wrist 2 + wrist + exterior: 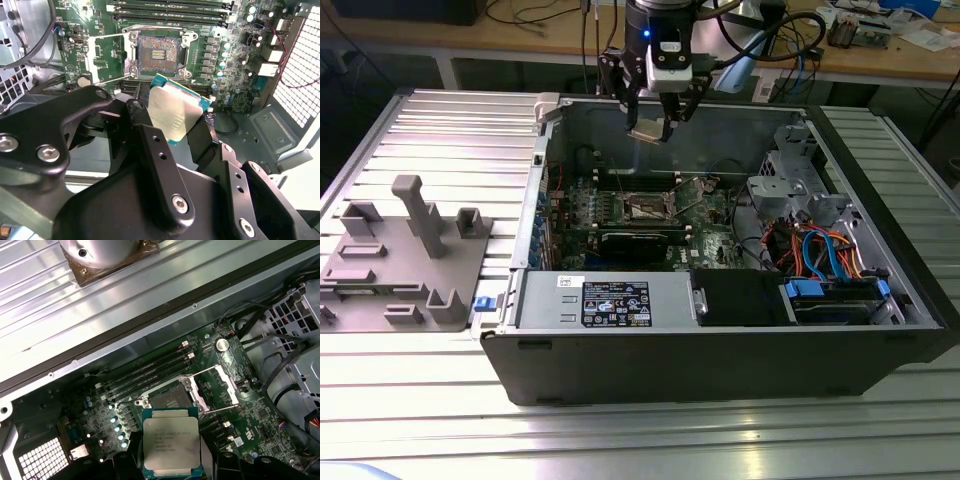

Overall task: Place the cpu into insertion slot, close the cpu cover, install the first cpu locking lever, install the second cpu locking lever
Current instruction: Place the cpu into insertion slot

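Above insertion slot (159, 52), cpu (175, 112) (clamped) in gripper (658, 120)

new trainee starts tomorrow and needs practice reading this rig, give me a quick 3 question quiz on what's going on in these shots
1. True or false: the cpu is already seated in the insertion slot.
2. Pick one. The cpu cover is: A) shut down over the slot, B) swung open, off the slot, C) taken off the board altogether.
3. Fill the gap: the gripper is shut on the ____, above the open computer case.

Key: 1 false, the slot's contact field is bare and the chip is held in the air. 2 B. 3 cpu.
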Controlling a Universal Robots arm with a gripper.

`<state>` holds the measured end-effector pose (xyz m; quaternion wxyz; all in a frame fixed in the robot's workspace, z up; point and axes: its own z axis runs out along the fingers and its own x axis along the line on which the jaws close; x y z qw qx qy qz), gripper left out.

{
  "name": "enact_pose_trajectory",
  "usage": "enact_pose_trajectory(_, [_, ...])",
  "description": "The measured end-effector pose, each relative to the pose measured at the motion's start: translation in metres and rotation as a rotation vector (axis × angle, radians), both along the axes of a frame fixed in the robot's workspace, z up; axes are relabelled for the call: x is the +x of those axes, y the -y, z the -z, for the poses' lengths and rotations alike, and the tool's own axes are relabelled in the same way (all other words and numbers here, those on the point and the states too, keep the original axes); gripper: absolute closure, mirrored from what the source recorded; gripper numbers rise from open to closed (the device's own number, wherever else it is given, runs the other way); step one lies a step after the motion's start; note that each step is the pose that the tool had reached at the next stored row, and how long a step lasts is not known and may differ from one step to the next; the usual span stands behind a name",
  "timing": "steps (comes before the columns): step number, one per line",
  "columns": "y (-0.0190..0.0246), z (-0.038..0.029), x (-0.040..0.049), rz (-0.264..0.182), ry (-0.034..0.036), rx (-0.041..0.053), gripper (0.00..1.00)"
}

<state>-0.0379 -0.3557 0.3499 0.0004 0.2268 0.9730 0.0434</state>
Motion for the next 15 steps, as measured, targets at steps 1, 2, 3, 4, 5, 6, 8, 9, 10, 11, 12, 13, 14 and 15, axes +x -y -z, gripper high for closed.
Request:
enact_pose_trajectory(1, [0.0000, 0.0000, 0.0000, 0.002, 0.0000, 0.0000, 0.45])
enact_pose_trajectory(2, [0.0000, 0.0000, 0.0000, 0.003, 0.0000, 0.0001, 0.45])
enact_pose_trajectory(3, [0.0000, 0.0000, 0.0000, 0.006, 0.0000, -0.0001, 0.45])
enact_pose_trajectory(4, [0.0000, 0.0000, 0.0000, 0.009, -0.0001, -0.0001, 0.45])
enact_pose_trajectory(5, [0.0000, 0.0001, 0.0000, 0.011, 0.0000, 0.0000, 0.45])
enact_pose_trajectory(6, [0.0000, 0.0001, 0.0000, 0.012, 0.0000, 0.0000, 0.45])
enact_pose_trajectory(8, [0.0000, 0.0001, 0.0000, 0.015, 0.0000, 0.0000, 0.45])
enact_pose_trajectory(9, [0.0000, 0.0001, 0.0000, 0.017, 0.0000, 0.0000, 0.45])
enact_pose_trajectory(10, [0.0000, 0.0001, 0.0000, 0.019, 0.0000, 0.0001, 0.45])
enact_pose_trajectory(11, [0.0000, 0.0001, 0.0000, 0.021, 0.0000, 0.0000, 0.45])
enact_pose_trajectory(12, [0.0000, 0.0001, 0.0000, 0.022, 0.0000, 0.0000, 0.45])
enact_pose_trajectory(13, [0.0000, 0.0002, 0.0000, 0.024, 0.0000, 0.0001, 0.45])
enact_pose_trajectory(14, [0.0000, 0.0002, 0.0000, 0.026, 0.0000, 0.0001, 0.45])
enact_pose_trajectory(15, [0.0000, 0.0002, 0.0000, 0.027, 0.0000, 0.0000, 0.45])
